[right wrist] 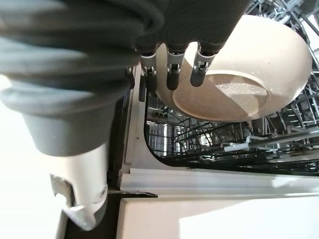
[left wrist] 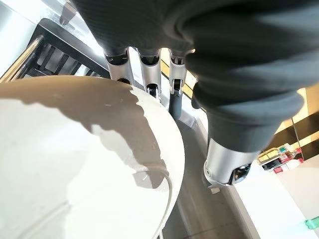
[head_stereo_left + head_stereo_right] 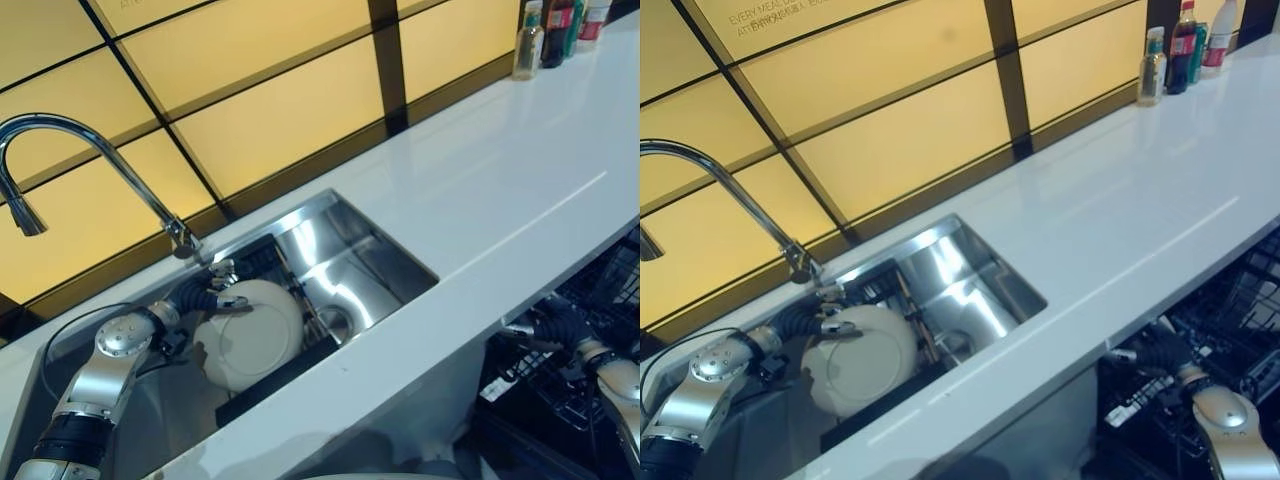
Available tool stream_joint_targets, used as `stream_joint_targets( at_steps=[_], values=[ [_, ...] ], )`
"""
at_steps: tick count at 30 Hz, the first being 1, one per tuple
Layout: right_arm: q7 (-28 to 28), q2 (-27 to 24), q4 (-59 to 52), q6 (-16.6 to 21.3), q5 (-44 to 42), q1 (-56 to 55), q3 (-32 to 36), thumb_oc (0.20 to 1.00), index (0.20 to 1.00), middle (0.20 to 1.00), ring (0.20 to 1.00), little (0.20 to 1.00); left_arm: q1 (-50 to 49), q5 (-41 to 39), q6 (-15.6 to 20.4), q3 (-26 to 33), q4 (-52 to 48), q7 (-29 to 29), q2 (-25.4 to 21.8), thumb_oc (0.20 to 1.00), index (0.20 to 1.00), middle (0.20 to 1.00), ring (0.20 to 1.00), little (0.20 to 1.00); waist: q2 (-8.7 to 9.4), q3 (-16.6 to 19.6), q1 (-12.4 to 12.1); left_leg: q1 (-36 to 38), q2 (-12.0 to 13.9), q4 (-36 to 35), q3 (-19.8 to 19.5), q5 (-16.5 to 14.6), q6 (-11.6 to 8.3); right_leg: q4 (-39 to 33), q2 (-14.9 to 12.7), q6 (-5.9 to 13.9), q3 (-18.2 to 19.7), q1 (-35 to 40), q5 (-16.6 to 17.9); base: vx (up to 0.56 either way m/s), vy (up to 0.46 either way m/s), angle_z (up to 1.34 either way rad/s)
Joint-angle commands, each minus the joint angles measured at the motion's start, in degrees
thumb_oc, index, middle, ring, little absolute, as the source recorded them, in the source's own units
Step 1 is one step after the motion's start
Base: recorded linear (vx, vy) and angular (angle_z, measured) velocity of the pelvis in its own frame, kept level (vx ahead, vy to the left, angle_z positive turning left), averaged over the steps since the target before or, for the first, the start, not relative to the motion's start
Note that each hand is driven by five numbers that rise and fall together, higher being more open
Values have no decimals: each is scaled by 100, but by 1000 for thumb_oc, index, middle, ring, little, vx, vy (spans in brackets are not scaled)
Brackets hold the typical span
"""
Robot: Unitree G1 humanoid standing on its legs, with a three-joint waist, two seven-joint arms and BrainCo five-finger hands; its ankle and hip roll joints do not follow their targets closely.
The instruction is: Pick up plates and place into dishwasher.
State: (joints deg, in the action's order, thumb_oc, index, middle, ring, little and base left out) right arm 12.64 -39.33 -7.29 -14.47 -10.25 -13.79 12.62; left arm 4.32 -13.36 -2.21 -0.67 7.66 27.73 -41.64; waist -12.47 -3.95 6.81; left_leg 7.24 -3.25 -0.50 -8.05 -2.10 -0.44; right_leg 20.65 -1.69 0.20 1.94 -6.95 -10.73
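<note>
Left hand [image 3: 222, 290]: fingers hooked over the far rim of the plate [image 3: 250, 333], thumb clear of the near face, so you don't have it pinched yet. The plate leans tilted in the sink [image 3: 385, 262], beside the black rack [image 3: 268, 380]. Likely stiff, glazed, slick and breakable; hold it by the rim. Right hand [image 1: 172, 67]: fingers relaxed, holding nothing, touching a bowl [image 1: 249, 74] in the dishwasher [image 1: 214, 142].
</note>
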Motion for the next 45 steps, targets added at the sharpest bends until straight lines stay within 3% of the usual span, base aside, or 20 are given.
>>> stream_joint_targets(
  at_steps=[1,11,27,28,29,30,45],
  values=[
    [-153,35,-471,875,-423,1163,-420,1000,1000,1000,1000,1000,304,-402,191,325,-237,-146,-607,200,200,200,200,200,429,192,-324,-242,-272,108,-242,-183,7,-1808,32,278,-54,1020,398,-41,-40,-2],
    [-623,58,-379,994,-538,1310,-784,1000,1000,1000,1000,1000,391,-586,84,226,-375,-53,-740,200,200,200,200,200,490,139,-386,-303,-239,71,-170,-201,30,-1855,63,317,-46,976,429,-23,-24,-1],
    [-1085,49,-309,1083,-620,1382,-1126,1000,1000,1000,1000,1000,515,-562,-566,-95,-416,404,-893,200,200,200,200,200,551,123,-431,-358,-204,45,-108,-190,37,-1932,81,353,-93,964,488,-6,-6,-1],
    [-1097,42,-306,1085,-623,1384,-1132,1000,1000,1000,1000,1000,509,-566,-602,-108,-404,448,-894,297,297,297,297,297,551,122,-433,-359,-205,43,-109,-188,38,-1935,81,354,-95,963,490,0,0,0],
    [-1117,24,-293,1094,-637,1384,-1138,1000,1000,1000,1000,1000,499,-570,-652,-142,-380,569,-902,580,580,580,580,580,552,121,-435,-362,-206,41,-108,-185,38,-1939,83,354,-101,959,497,0,0,0],
    [-1118,22,-291,1096,-639,1384,-1138,1000,1000,1000,1000,1000,499,-570,-663,-145,-378,584,-902,1000,1000,1000,1000,1000,552,121,-435,-362,-206,40,-107,-185,38,-1939,83,354,-101,958,497,0,0,0],
    [-1408,-122,-222,1190,-772,1449,-1325,1000,1000,1000,1000,1000,605,-329,-1170,-750,-358,1383,-1109,1000,1000,1000,1000,1000,551,123,-426,-351,-218,19,-55,-195,77,-1996,71,385,-126,973,531,0,0,0]
  ],
)
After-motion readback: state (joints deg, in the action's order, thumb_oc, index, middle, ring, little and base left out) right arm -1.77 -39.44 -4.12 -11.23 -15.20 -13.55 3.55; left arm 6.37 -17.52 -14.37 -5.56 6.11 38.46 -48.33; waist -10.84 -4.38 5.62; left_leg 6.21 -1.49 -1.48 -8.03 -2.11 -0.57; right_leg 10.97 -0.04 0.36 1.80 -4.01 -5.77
